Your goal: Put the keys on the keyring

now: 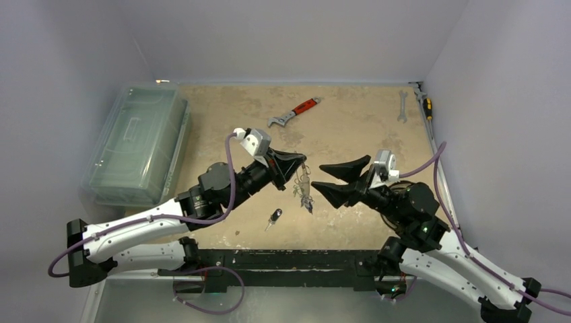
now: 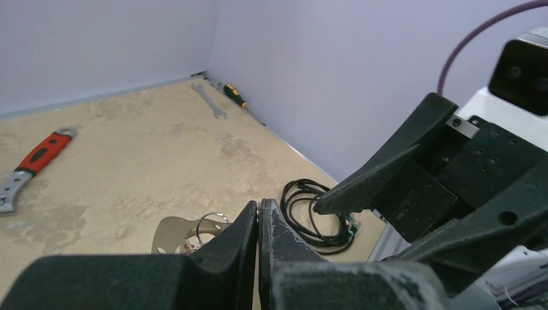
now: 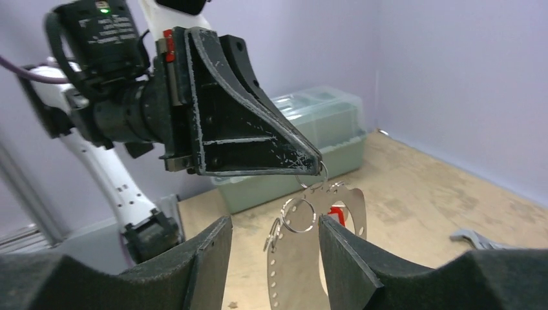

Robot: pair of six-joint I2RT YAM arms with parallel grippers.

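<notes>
My left gripper (image 1: 300, 165) is shut on a small split ring at the top of the keyring (image 1: 303, 188), a flat silvery plate with holes that hangs above the table. In the right wrist view the keyring (image 3: 295, 270) hangs from the left gripper (image 3: 316, 169), with another split ring (image 3: 298, 214) and a red tag (image 3: 336, 215) on it. My right gripper (image 3: 273, 223) is open, its jaws still short of the plate; it also shows in the top view (image 1: 316, 177). A black-headed key (image 1: 274, 219) lies on the table. The left wrist view shows the shut left gripper (image 2: 258, 208) and part of the keyring (image 2: 169, 234).
A red-handled wrench (image 1: 296, 112) lies at the back middle. A spanner (image 1: 402, 106) and a screwdriver (image 1: 425, 103) lie at the back right. A clear plastic box (image 1: 138, 145) stands on the left. A coiled black cable (image 2: 316, 219) lies near the right wall.
</notes>
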